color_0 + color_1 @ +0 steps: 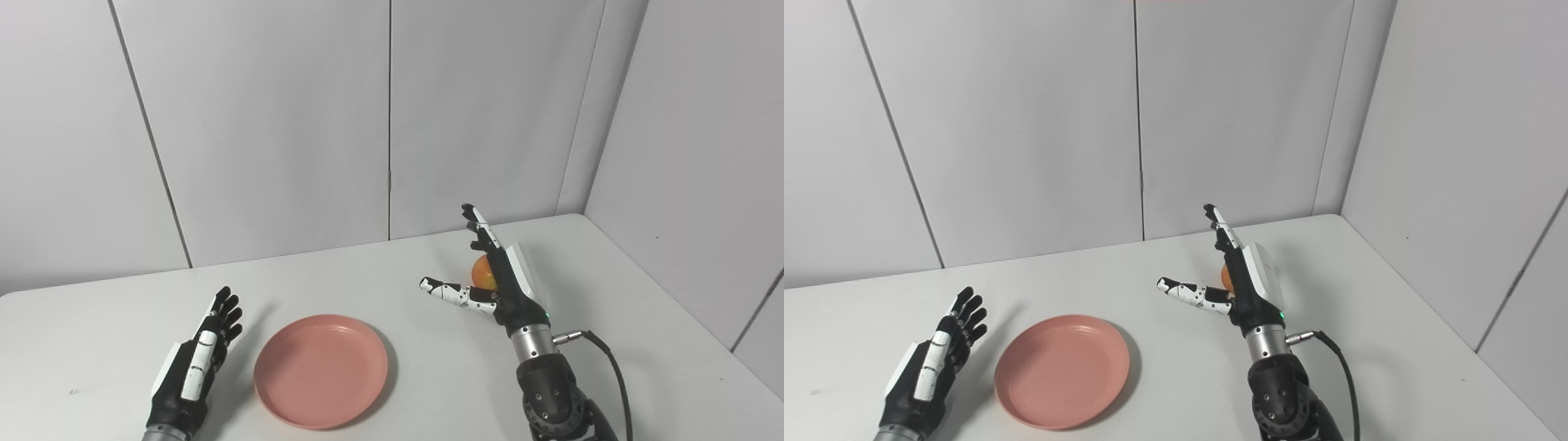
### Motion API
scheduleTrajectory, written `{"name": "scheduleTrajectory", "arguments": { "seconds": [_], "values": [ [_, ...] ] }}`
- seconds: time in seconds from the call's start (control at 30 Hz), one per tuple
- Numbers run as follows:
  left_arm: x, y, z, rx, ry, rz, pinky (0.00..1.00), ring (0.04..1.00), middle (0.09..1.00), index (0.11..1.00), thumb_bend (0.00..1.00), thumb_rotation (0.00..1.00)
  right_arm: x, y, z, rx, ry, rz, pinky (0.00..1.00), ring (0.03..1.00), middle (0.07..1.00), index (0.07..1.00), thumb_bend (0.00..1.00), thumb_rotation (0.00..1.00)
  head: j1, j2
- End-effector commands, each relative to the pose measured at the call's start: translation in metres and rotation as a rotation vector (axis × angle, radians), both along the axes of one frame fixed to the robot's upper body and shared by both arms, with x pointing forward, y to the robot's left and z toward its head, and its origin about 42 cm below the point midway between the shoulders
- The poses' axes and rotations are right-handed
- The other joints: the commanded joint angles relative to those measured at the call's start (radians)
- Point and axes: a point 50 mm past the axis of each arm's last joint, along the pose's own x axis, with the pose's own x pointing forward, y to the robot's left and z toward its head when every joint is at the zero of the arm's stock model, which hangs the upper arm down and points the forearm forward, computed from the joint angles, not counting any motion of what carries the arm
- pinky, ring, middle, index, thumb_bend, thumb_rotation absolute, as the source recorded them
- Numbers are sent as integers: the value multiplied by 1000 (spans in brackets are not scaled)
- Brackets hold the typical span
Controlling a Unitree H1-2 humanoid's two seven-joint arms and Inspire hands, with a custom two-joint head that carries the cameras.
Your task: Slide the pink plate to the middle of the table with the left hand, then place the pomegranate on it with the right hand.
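The pink plate (320, 369) lies empty on the white table, near the front edge and a little left of centre. My left hand (199, 358) rests just left of the plate, open, fingers straight and apart from the rim. My right hand (493, 278) hovers right of centre, open, fingers stretched up and thumb pointing left. The pomegranate (483, 273), orange-red, sits on the table behind that hand and is mostly hidden by the palm; only a sliver shows as the pomegranate (1225, 276) in the right eye view. Neither hand holds anything.
The white table (380, 275) is bounded by grey wall panels at the back and right. A black cable (615, 367) trails from my right wrist toward the front edge.
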Motion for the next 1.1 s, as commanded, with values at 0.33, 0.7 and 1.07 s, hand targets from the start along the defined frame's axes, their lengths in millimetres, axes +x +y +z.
{"name": "scheduleTrajectory", "arguments": {
  "seconds": [0.33, 0.7, 1.07],
  "values": [
    [-7, 12, -14, 0, -1, 6, 966, 979, 996, 1000, 601, 1000, 19, -32, 28, -82, -53, -114, 784, 876, 909, 926, 826, 406, 7, 2],
    [-8, 14, -16, -11, 9, -2, 971, 984, 1000, 1000, 612, 1000, 32, -53, 14, -126, -3, -182, 760, 859, 903, 925, 863, 419, -11, -7],
    [-10, 11, -15, -4, 3, -6, 969, 983, 999, 1000, 618, 1000, 39, -63, -3, -168, 79, -201, 767, 864, 907, 923, 874, 363, -9, -2]
  ]
}}
